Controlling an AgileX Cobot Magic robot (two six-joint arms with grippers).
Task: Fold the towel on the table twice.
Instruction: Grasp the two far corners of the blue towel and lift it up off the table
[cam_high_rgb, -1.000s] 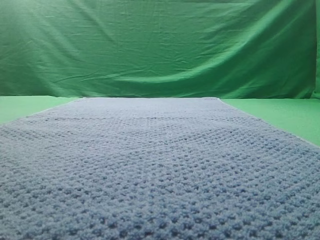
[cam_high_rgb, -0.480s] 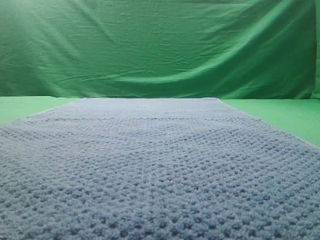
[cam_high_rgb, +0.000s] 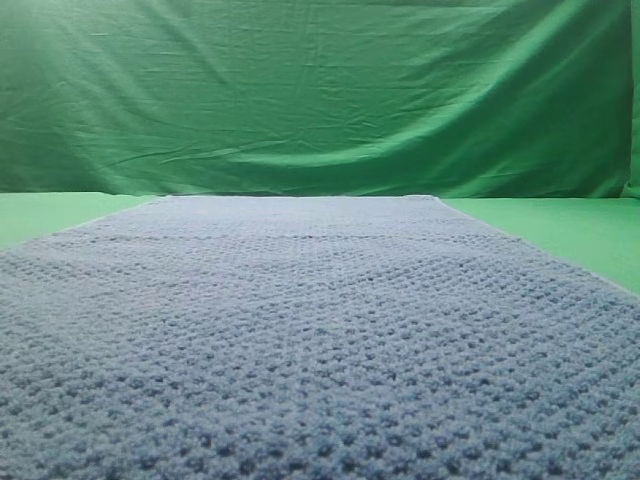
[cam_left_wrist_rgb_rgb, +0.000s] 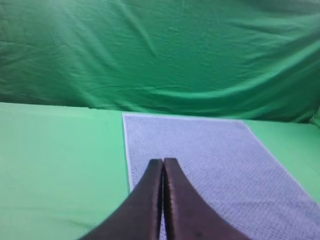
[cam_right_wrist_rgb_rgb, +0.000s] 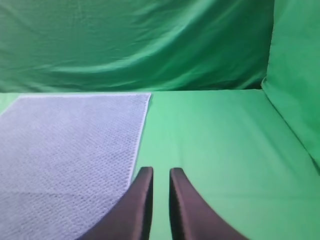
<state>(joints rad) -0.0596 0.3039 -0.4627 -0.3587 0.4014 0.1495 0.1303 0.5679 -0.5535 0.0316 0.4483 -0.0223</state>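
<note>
A wrinkled, upright green backdrop sheet (cam_high_rgb: 320, 95) closes off the far side of the scene and, in the right wrist view, also hangs along the right edge. At its foot begins the table (cam_high_rgb: 560, 225), a broad flat surface covered in smooth, matte bright-green cloth.

The towel (cam_high_rgb: 320, 340), a large blue-grey rectangular cloth with a thick, bumpy waffle weave, lies spread flat and unfolded on the table. Its far short edge runs parallel to the backdrop sheet and stops just short of it, with a thin strip of green table between them. In the exterior high view the towel fills the whole lower part and runs past both side edges of the picture near the camera; bare table shows to the left and right of the towel's far corners.

The left gripper (cam_left_wrist_rgb_rgb: 163, 161), with dark tapered fingers, has its jaws pressed together with nothing between them. Its tips appear over the towel's left long edge, just inside the pale hem.

The right gripper (cam_right_wrist_rgb_rgb: 161, 170), of the same dark build, has its jaws nearly together with only a narrow slit between the tips, and nothing is held. It appears over bare table just beside the towel's right long edge, not touching the cloth.
</note>
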